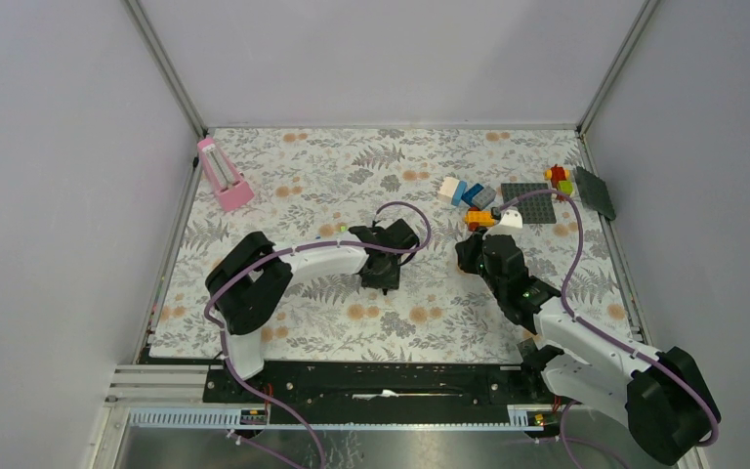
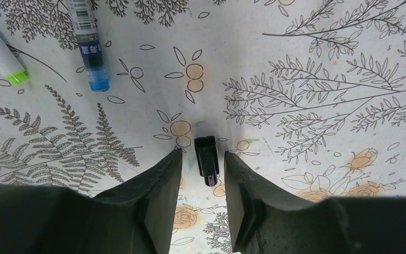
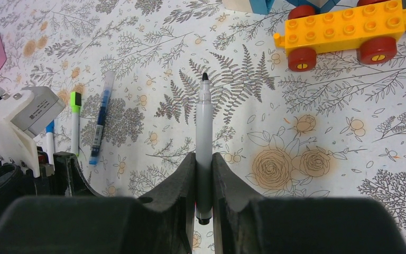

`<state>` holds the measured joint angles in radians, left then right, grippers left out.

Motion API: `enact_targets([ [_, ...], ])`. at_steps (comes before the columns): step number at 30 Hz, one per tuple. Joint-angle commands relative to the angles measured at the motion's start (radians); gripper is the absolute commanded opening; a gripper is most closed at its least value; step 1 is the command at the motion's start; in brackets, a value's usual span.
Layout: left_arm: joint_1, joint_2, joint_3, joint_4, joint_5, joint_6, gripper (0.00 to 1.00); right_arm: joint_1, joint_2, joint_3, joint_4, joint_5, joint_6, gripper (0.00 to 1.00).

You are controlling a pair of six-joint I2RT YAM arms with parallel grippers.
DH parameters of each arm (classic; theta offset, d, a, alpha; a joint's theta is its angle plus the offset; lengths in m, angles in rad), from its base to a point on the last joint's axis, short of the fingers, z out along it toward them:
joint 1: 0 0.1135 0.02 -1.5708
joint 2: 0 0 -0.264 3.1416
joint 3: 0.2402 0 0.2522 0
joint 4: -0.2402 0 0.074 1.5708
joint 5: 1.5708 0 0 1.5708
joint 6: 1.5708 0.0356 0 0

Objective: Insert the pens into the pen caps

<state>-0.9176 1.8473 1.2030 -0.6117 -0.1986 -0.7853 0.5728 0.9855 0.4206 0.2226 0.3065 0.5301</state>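
My left pincer (image 2: 203, 157) stood parted, the black cap (image 2: 207, 161) lying loose on the cloth (image 2: 306, 63) between its jaws. My right pincer (image 3: 203, 157) clamped the black-tipped pen (image 3: 204, 114) lengthwise, nib forward, presumably to aim it at that cap.

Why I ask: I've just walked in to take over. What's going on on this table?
Two robot arms are working on capping pens. The right pincer is shut on a pale-barrelled pen whose bare black tip points away from it over the floral cloth. The left pincer stands open around a small black cap that rests on the cloth, touching neither finger. A green-ended pen and a blue pen lie nearby, untouched.
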Motion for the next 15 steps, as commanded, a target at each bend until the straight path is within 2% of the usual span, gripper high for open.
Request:
enact_targets([
  [1,-0.008,0.002,0.038,-0.019,-0.008,0.009,0.39,-0.013,0.003,0.000,0.037,-0.010,0.010,0.00],
  [7,-0.013,0.015,0.047,-0.027,-0.011,0.020,0.24,-0.017,0.005,0.001,0.040,-0.019,0.010,0.00],
  [9,-0.014,0.016,0.051,-0.032,-0.015,0.030,0.22,-0.020,0.008,0.003,0.040,-0.024,0.009,0.00],
  [12,-0.015,0.011,0.047,-0.037,-0.024,0.046,0.24,-0.022,0.005,0.001,0.040,-0.026,0.011,0.00],
  [15,-0.016,0.007,0.047,-0.040,-0.030,0.057,0.35,-0.025,0.004,-0.002,0.044,-0.030,0.011,0.00],
])
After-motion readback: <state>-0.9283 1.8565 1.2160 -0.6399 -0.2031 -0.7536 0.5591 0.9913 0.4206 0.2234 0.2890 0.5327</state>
